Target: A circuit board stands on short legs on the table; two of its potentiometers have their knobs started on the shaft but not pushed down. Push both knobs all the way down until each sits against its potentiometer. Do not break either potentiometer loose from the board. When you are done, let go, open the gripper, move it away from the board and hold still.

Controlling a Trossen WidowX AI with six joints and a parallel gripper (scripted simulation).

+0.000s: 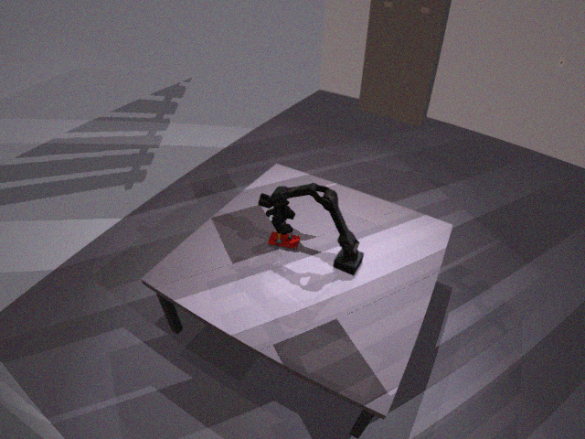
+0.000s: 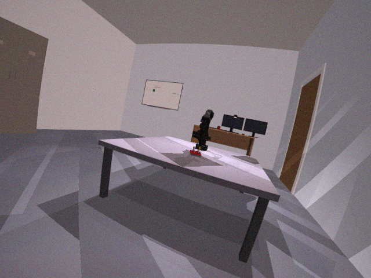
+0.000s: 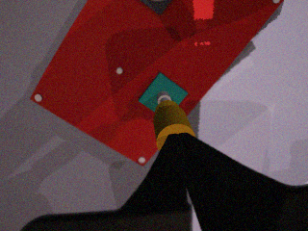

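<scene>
The red circuit board [image 1: 293, 242] [image 2: 195, 153] [image 3: 82, 63] stands on the table. A yellow knob [image 3: 170, 116] sits on the shaft of a teal potentiometer [image 3: 149, 98]; bare grey shaft shows between them. My gripper [image 1: 283, 231] [image 2: 202, 147] [image 3: 179, 137] is shut and empty, pointing down. Its tips are at the top of the yellow knob and cover part of it; whether they press on it I cannot tell. A second, dark grey potentiometer [image 3: 161, 7] is cut off by the top edge of the wrist view. Its pale knob [image 2: 193, 147] stands up, too small to judge its height.
The arm's base [image 1: 348, 261] stands on the table [image 1: 245, 312] [image 2: 144, 149], with the arm arching over to the board. Small pale screw heads dot the board. A bright red block [image 3: 203, 9] shows near the wrist view's top edge. Patchy shadows cross board and table.
</scene>
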